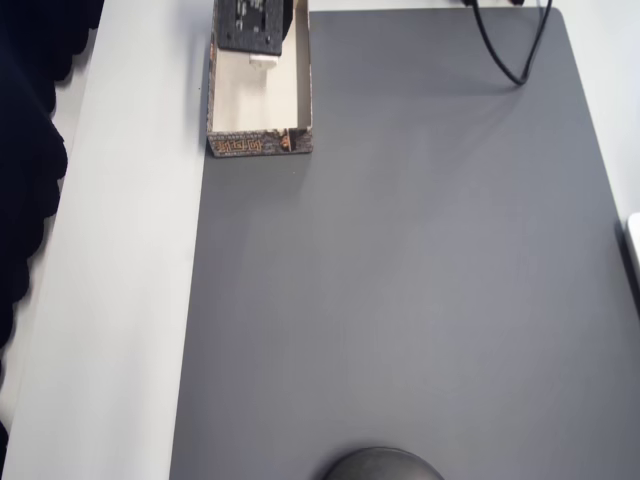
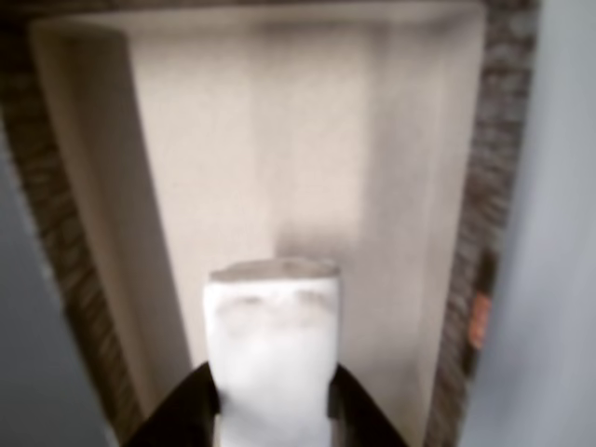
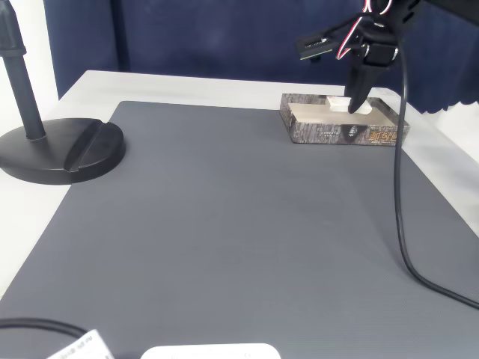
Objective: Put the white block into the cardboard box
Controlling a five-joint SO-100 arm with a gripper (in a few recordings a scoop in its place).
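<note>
One dark gripper point(image 3: 358, 105) reaches down into the cardboard box point(image 3: 340, 133), its two black fingers point(image 2: 191, 410) clamped on either side of the white block point(image 2: 272, 358). In the wrist view the block stands up between the fingers, its rounded top end pointing along the box's cream floor, roughly midway between the two long walls, with bare floor showing on both sides and ahead of it. Whether the block's lower end touches the floor cannot be told. In the overhead view the arm covers the far part of the box point(image 1: 300, 100) and only a small white bit of the block point(image 1: 262, 60) peeks out beneath it; the near half of the box's inside lies open up to the patterned end wall.

The box sits at the corner of the grey mat point(image 3: 224, 224), straddling the mat's edge where it meets the white table point(image 1: 120, 250). In the fixed view, most of the mat is open surface. A black cable point(image 3: 400, 187) hangs from the arm and trails across the mat's right side. A black round stand base point(image 3: 60, 153) rests at the mat's left edge, well apart from the box. A white slab point(image 3: 209, 351) lies at the near edge.
</note>
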